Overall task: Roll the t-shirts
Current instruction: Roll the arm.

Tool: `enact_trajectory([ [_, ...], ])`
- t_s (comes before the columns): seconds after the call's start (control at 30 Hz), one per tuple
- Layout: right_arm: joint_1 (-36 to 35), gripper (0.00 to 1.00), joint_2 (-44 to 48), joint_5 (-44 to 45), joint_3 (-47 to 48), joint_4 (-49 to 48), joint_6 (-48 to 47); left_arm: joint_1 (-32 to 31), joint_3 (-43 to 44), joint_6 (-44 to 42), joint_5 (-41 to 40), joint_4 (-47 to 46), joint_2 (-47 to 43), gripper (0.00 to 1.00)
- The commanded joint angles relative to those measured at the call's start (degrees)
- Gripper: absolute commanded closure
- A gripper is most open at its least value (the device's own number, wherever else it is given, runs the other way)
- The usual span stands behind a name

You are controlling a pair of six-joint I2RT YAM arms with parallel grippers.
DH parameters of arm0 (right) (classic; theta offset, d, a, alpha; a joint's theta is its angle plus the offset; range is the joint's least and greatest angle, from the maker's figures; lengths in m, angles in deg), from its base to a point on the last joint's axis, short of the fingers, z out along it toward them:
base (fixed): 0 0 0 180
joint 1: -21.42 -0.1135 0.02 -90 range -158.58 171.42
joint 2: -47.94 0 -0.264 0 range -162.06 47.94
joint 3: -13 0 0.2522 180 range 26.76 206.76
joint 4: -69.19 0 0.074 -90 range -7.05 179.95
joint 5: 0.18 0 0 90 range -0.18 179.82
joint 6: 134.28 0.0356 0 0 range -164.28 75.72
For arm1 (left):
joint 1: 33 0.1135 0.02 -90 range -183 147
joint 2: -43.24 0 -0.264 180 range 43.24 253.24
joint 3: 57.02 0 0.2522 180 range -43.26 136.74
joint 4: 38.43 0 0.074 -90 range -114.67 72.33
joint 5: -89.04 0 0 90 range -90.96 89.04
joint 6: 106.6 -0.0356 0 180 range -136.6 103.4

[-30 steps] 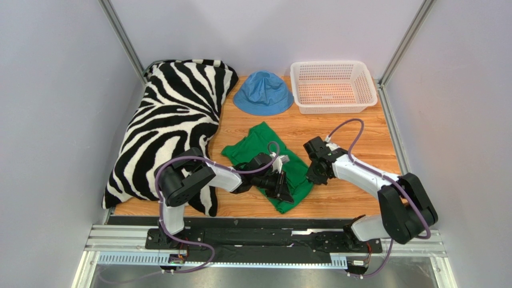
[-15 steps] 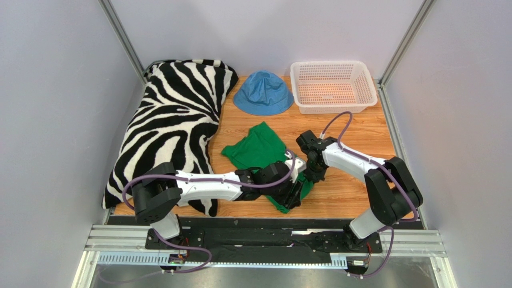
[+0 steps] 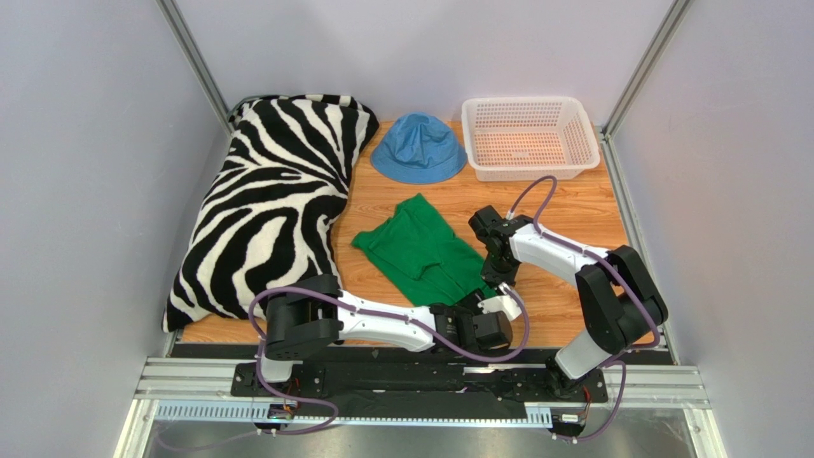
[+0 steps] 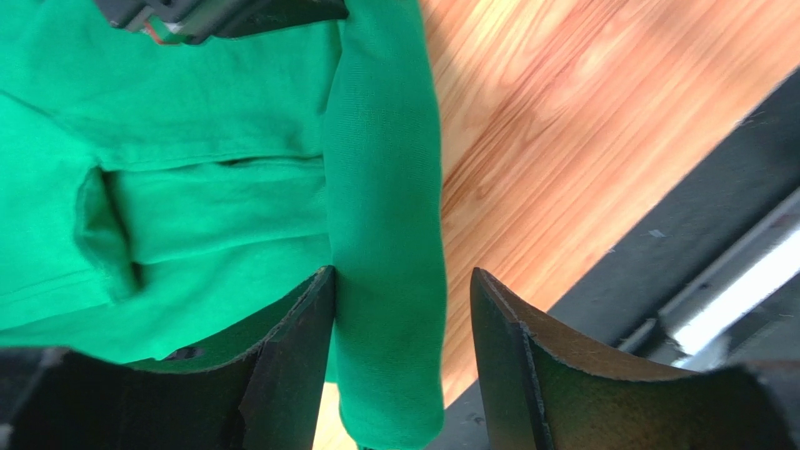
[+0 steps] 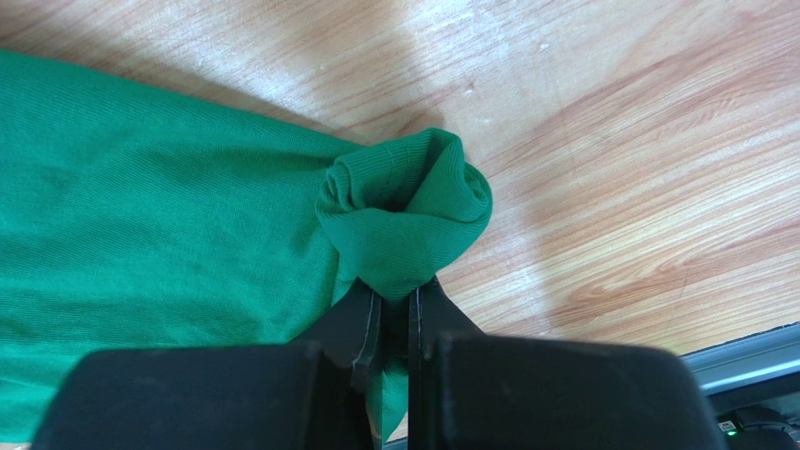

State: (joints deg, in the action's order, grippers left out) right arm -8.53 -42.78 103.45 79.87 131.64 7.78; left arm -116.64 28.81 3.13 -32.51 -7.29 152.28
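**Item 1, t-shirt** (image 3: pixel 420 248): We record one bright green shirt lying on the wooden table (image 3: pixel 573 205), near the middle and toward the near edge. Its near-right edge is rolled into a tube. In the left wrist view, the end of the tube reaches the table's near edge.

**Item 2, right gripper** (image 5: pixel 394 292): We note the fingers pressed together on a bunched, curled end of the green cloth, low against the wood.

**Item 3, left gripper** (image 4: pixel 402 281): We note the jaws standing apart, with the rolled edge lying between them. A gap of bare wood shows on one side of the roll.

**Item 4, surroundings:**
- A zebra-striped pillow (image 3: pixel 272 200) fills the left side of the table, its edge just beside the shirt's left sleeve.
- A blue bucket hat (image 3: pixel 417 148) sits beyond the shirt, apart from it.
- A white mesh basket (image 3: pixel 530 138) stands in the far right corner, well apart.

**Item 5, obstructions:** We see the left arm stretched low along the near edge, in front of the shirt. The black base rail (image 3: pixel 401 367) runs close beside the roll's end.
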Motion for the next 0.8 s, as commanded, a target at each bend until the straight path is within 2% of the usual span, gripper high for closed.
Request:
enact_trajectory([
  [0.0, -0.1, 1.0, -2.2, 1.8, -0.6, 0.7, -0.4, -1.7, 4.1, -3.4, -9.0, 3.7, 2.5, 0.39],
  [0.13, 0.0, 1.0, -1.9, 1.9, -0.7, 0.6, -0.3, -2.2, 5.4, -3.0, -11.4, 5.5, 5.4, 0.45],
  [0.23, -0.3, 1.0, -1.2, 1.8, -0.7, 0.5, -0.2, -2.2, 6.1, -1.9, -12.8, 6.4, 6.9, 0.62],
  [0.27, -0.2, 1.0, -0.9, 1.8, -0.8, 0.4, -0.4, -2.2, 6.2, -1.3, -13.0, 6.9, 7.1, 0.74],
  [0.3, -0.3, 0.99, -0.1, 1.8, -1.1, 0.2, -0.4, -2.2, 6.3, -0.7, -13.3, 7.3, 7.2, 0.79],
  [0.33, -0.3, 0.95, 0.5, 1.8, -1.2, 0.1, -0.4, -2.2, 6.2, -0.5, -12.9, 7.2, 7.1, 0.86],
  [0.37, -0.3, 0.81, 1.2, 1.8, -1.4, -0.4, -0.6, -2.1, 5.6, 0.4, -12.4, 7.0, 6.8, 0.98],
  [0.47, -0.3, 0.56, 5.5, 1.7, -3.0, -2.6, -0.9, -1.3, 2.0, 2.6, -7.9, 3.9, 3.7, 1.0],
  [0.5, -0.3, 0.41, 7.3, 1.6, -4.3, -3.4, -1.0, -0.7, 0.8, 3.3, -4.3, 2.8, 2.6, 1.0],
  [0.57, -0.3, 0.27, 12.9, 1.4, -5.5, -6.0, -1.3, 1.5, -3.2, 5.7, 0.1, -0.6, -1.2, 1.0],
  [0.67, -0.2, 0.22, 20.4, 2.3, -7.6, -8.1, -1.4, 6.3, -9.0, 9.6, 11.2, -5.8, -5.6, 1.0],
  [0.7, -0.3, 0.21, 22.1, 2.5, -8.2, -8.5, -1.4, 7.5, -10.4, 10.5, 17.1, -7.1, -6.4, 1.0],
  [0.77, -0.3, 0.21, 27.6, 2.8, -10.3, -10.3, -1.3, 10.1, -14.2, 13.1, 23.3, -11.2, -8.1, 1.0],
])
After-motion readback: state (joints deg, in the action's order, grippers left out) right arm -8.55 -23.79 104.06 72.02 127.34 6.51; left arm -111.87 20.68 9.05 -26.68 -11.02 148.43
